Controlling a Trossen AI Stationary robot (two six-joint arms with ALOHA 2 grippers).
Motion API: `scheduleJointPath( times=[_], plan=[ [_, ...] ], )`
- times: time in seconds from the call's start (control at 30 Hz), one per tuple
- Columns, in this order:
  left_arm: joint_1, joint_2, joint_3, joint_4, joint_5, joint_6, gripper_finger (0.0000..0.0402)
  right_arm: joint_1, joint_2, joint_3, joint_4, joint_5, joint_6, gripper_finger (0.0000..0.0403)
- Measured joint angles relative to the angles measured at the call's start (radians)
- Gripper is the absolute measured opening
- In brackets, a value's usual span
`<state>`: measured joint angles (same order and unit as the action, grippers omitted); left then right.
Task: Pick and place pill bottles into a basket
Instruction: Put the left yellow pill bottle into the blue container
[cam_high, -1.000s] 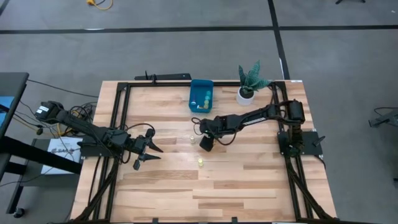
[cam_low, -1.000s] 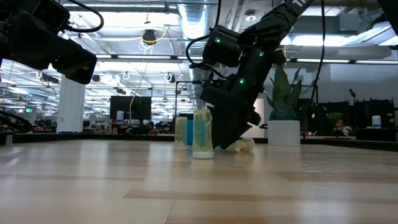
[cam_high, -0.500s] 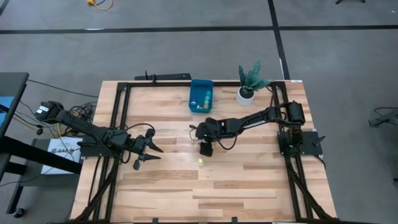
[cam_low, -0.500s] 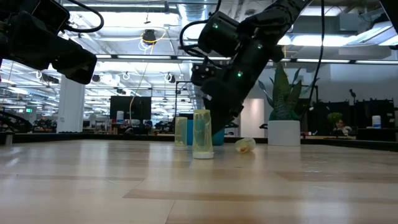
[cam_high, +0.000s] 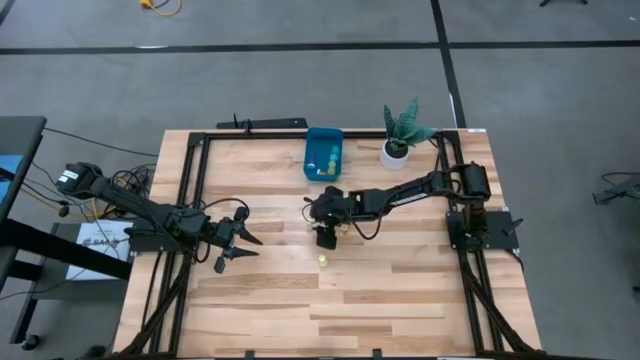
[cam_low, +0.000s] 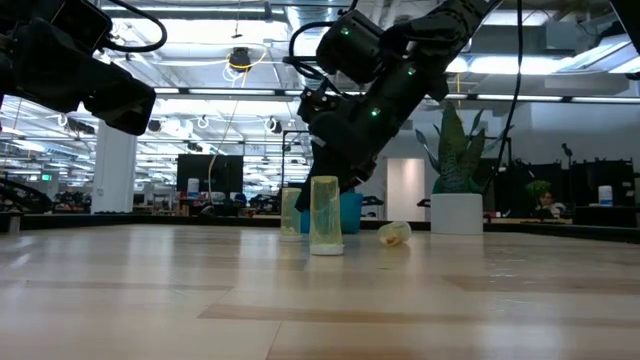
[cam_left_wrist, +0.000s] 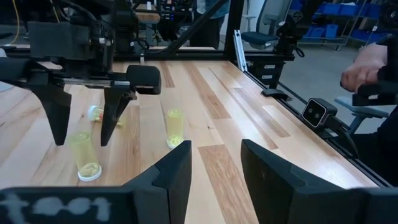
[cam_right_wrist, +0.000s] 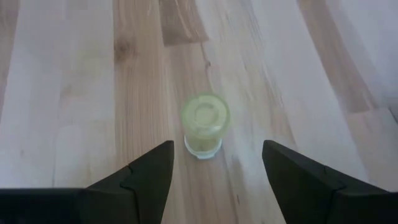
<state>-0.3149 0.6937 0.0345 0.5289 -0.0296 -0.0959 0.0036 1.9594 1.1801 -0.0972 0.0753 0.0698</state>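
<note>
Three pale yellow-green pill bottles are on the table. One stands upright (cam_high: 323, 261) nearer the front. A second stands upright (cam_right_wrist: 204, 123) farther back. A third lies on its side (cam_low: 393, 234). My right gripper (cam_right_wrist: 217, 147) is open and hovers over the farther upright bottle (cam_left_wrist: 84, 157), one finger on either side above it, touching nothing. The blue basket (cam_high: 323, 153) stands at the far edge with several bottles inside. My left gripper (cam_high: 243, 248) is open and empty at the table's left.
A potted plant in a white pot (cam_high: 400, 142) stands to the right of the basket. A black frame (cam_high: 195, 190) runs around the tabletop. A person's hand (cam_left_wrist: 367, 65) shows beyond the table's near edge. Bare wood lies toward the near edge.
My right gripper has risen from beside the lying bottle and gone toward the table's left. It now stands over the farther upright bottle. The lying bottle has stayed where it was.
</note>
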Motion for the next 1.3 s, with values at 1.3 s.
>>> scheduleJointPath(
  times=[1.3],
  plan=[
    [0.000, 0.000, 0.001, 0.000, 0.000, -0.001, 0.0128, -0.006, -0.002, 0.000, 0.079, 0.000, -0.018, 0.0127]
  ],
)
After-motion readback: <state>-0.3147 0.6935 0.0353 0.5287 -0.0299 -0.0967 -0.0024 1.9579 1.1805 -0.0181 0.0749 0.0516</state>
